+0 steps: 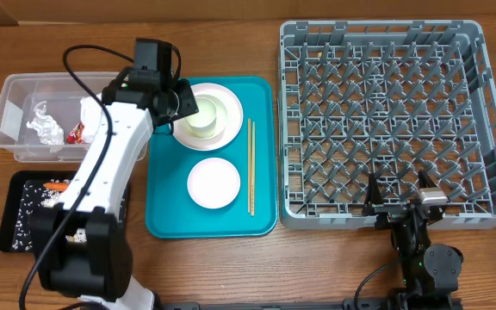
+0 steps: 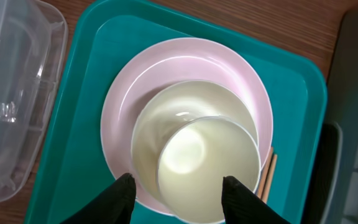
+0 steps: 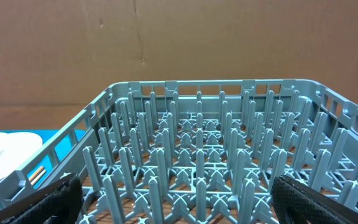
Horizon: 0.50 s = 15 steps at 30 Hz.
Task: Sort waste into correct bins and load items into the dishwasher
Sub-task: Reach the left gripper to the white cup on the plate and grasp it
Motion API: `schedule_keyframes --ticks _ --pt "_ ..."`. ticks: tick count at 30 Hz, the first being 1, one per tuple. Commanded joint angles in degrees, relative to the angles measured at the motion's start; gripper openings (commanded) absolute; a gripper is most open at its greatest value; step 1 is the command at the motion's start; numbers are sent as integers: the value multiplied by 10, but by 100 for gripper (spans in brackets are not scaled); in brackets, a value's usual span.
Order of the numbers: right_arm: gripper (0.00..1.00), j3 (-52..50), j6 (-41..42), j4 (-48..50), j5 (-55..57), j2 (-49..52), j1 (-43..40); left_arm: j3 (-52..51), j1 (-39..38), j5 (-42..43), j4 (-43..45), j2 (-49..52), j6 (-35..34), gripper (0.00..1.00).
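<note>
Cup [image 2: 207, 165] in bowl [image 2: 157, 115] on plate [image 2: 166, 62], chopsticks [image 1: 251, 168] beside, left gripper [image 2: 178, 188] open astride cup, right gripper [image 3: 179, 202] wide, empty

The white-shelled left arm [image 1: 102, 172] stood extended from the lower left of the overhead frame toward its upper centre. The black left pincer [image 2: 178, 190] pointed down at a slant, fingers partly apart. At lower right, the black right pincer [image 1: 399, 200] hovered above the table, fingers spread wide.

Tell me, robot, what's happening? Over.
Left gripper open over cup, nested in bowl on plate. Right gripper open at rack. Nothing blocking cup.
</note>
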Motion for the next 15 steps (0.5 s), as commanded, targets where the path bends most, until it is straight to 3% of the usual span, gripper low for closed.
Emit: schedule_keyframes --ticks 1,9,15 --pt "100 -6 0 4 -3 -6 -2 7 2 -16 9 18 14 44" --pt "100 -6 0 4 -3 -6 -2 7 1 -2 5 76 14 41" --pt "100 -6 0 4 -3 -6 -2 7 1 -1 6 81 14 24"
